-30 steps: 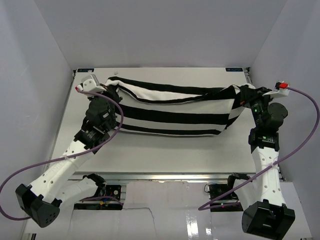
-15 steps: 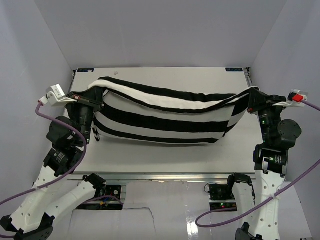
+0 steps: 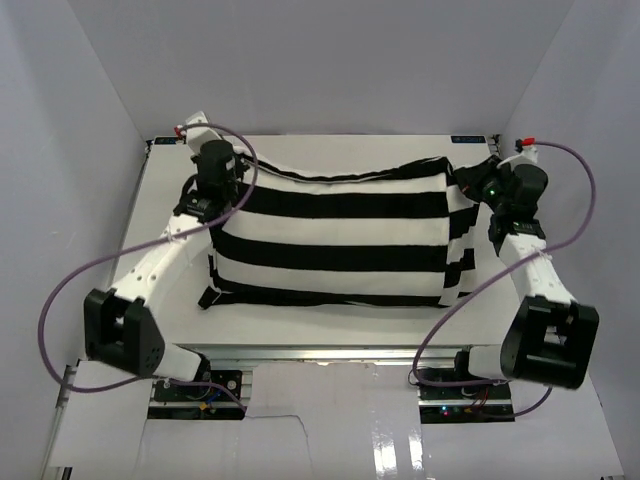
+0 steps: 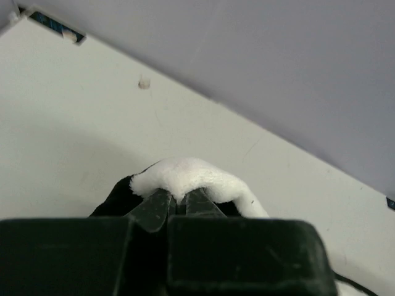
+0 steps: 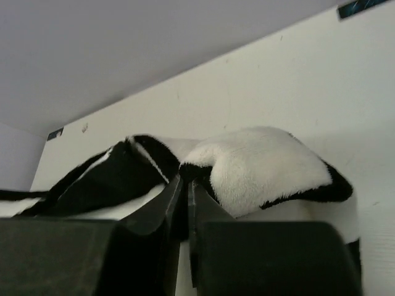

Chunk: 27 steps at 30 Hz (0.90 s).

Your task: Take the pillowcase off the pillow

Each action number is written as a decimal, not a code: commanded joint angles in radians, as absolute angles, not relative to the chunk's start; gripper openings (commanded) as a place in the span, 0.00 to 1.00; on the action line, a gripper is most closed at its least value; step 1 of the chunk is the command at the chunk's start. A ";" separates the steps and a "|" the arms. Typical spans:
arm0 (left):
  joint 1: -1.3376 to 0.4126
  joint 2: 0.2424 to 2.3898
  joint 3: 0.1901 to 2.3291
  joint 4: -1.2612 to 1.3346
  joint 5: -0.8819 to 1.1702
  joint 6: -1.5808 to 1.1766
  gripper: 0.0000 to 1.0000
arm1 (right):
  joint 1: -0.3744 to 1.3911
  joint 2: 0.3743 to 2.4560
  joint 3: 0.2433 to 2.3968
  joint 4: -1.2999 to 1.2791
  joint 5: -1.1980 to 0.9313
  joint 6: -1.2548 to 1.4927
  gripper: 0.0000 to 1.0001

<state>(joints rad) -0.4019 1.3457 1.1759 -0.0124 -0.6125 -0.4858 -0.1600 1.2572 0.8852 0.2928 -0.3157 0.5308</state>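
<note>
a: what hung over the bench?

b: a black-and-white striped pillowcase [image 3: 340, 235] hung from both tools over the middle of the white bench [image 3: 330, 322], its broad stripes running left to right. the cover would hide anything inside it, so whether it held a pillow could not be told for sure. at the near left corner a small dark tip of cloth stuck out over the bench. pale grey walls [image 3: 320, 60] stood on three sides.

a: and where were the arms?

b: both reached from the near edge to the far side of the pillowcase. the left tool [image 3: 240, 180] met its far left corner, and the right tool [image 3: 463, 180] met its far right corner.

a: were the tools holding anything?

b: yes, both. seen from the left wrist, the left tool [image 4: 177, 198] was narrow, its dark fingers [image 4: 157, 206] pressed almost together on a fold of fluffy white cloth, with black cloth just beside it on the left. seen from the right wrist, the right tool [image 5: 185, 185] was just as narrow, pinching the pillowcase [image 5: 259, 166] where a black stripe met a white one. the bunched cloth humped up beyond its fingertips [image 5: 163, 206] and was held up above the bench.
</note>
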 commanded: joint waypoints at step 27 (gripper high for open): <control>-0.471 1.575 1.158 -0.212 -0.259 -0.436 0.98 | 0.279 1.333 0.677 0.397 -0.301 0.457 0.85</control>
